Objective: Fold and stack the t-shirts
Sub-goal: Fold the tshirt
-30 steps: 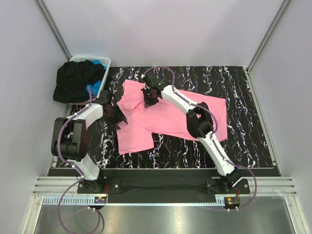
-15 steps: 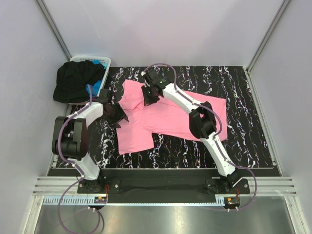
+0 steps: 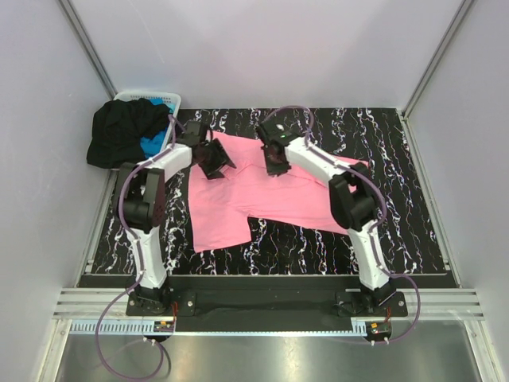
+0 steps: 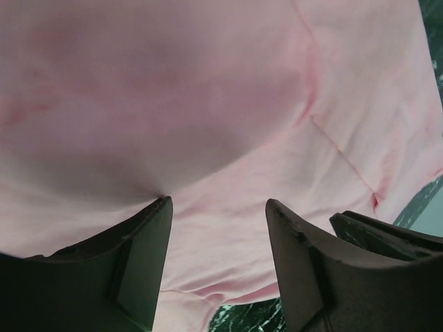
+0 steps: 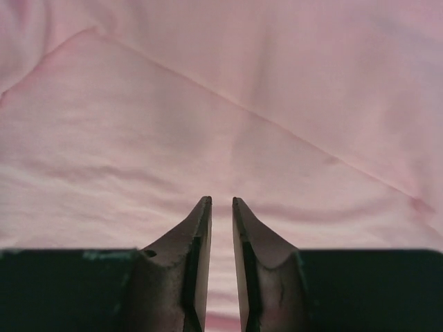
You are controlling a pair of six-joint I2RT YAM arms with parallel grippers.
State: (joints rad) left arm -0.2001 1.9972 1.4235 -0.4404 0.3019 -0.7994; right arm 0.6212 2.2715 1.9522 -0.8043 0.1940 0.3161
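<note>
Folding seems not yet begun: the bright pink cloth t-shirt's far edge is overhung by the spread left gripper and the barely parted right gripper, and a pinch of cloth is likely needed next.

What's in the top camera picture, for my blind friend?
A pink t-shirt lies spread on a black marbled table, the left gripper and right gripper at its far edge. A black t-shirt and blue t-shirt spill from a white basket at left.

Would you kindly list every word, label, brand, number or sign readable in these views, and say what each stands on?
No text can be read.
The pink t-shirt, black t-shirt and white basket show no print.
The small tags by the arm bases are too small to read.
</note>
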